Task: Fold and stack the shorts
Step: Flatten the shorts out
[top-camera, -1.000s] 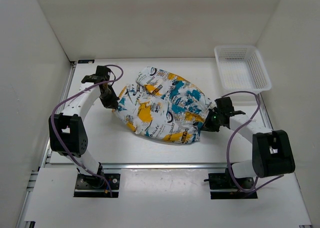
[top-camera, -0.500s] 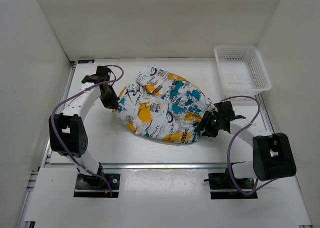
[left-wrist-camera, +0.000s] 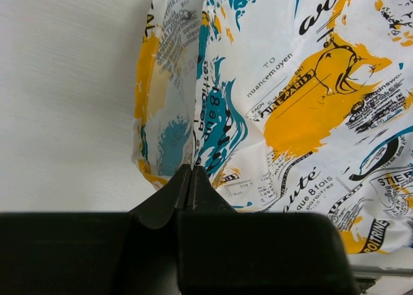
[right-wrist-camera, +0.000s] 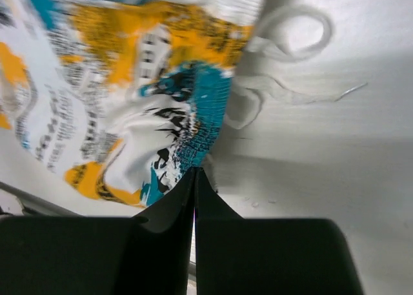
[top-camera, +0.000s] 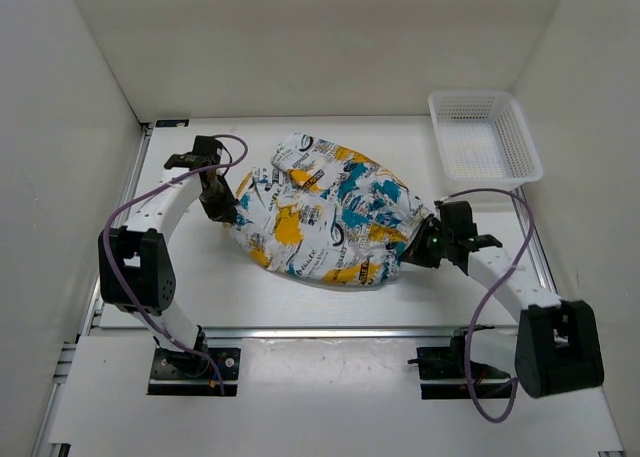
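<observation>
- Lies in a rumpled, rounded mound, the shorts [top-camera: 320,212], on the middle of the table [top-camera: 200,277], between the two arms and well apart from the white mesh basket [top-camera: 470,95] at the far right corner.
- Looks like an early stage: no clean fold to be seen, no flat shape, nothing stacked. Judging from this, leaves the smoothing, folding and stacking all to do.
- Pinches the left edge of the cloth with the left gripper [top-camera: 226,213], jaws pressed together on a hem.
- Meets the right end of the cloth with the right gripper [top-camera: 415,245], jaws pressed together as well. Cannot tell whether cloth is caught between them or only touched at the tips.
- Only from the top view: gives the whole outline of the mound, the two arms at its opposite ends, and the basket.
- Only from the left wrist view: shows the printed hem rising straight out of the closed tips, with a tube-like opening just above — possibly a leg.
- Only from the right wrist view: shows a teal-and-black patch right at the closed tips, and a loose white drawstring [right-wrist-camera: 284,43] looped on the bare table beside it — too fine to make out from above. Blurs the upper part of the print.
</observation>
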Robot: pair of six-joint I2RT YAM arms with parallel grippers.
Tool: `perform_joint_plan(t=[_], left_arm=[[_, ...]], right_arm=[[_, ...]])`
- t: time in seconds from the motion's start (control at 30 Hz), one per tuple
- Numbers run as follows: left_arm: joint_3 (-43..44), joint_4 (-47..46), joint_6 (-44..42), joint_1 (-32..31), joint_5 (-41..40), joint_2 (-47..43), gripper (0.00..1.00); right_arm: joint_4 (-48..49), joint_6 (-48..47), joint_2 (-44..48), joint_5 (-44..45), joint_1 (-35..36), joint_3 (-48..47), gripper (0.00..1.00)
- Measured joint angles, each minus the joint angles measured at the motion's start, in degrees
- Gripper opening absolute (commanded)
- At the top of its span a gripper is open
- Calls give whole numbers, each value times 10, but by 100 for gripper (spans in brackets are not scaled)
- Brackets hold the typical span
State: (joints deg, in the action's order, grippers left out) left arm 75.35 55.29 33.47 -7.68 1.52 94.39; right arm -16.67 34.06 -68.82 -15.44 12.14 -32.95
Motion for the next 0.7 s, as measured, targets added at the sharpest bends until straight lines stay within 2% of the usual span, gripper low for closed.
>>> perform_joint_plan(t=[0.13,0.3,0.53,0.7], left_arm=[[0,2,0,0,0,-3,10],[22,17,0,0,0,2,10],[157,37,-2,0,-9,78,10],[235,49,-10,3,-11,158,10]], right_arm=[[-32,-5,60,25,0,-36,0],[-65,-14,84,57,0,-47,0],[-117,-19,91,117,-3,-71,0],[-118,-26,53,141,-21,-99,0]])
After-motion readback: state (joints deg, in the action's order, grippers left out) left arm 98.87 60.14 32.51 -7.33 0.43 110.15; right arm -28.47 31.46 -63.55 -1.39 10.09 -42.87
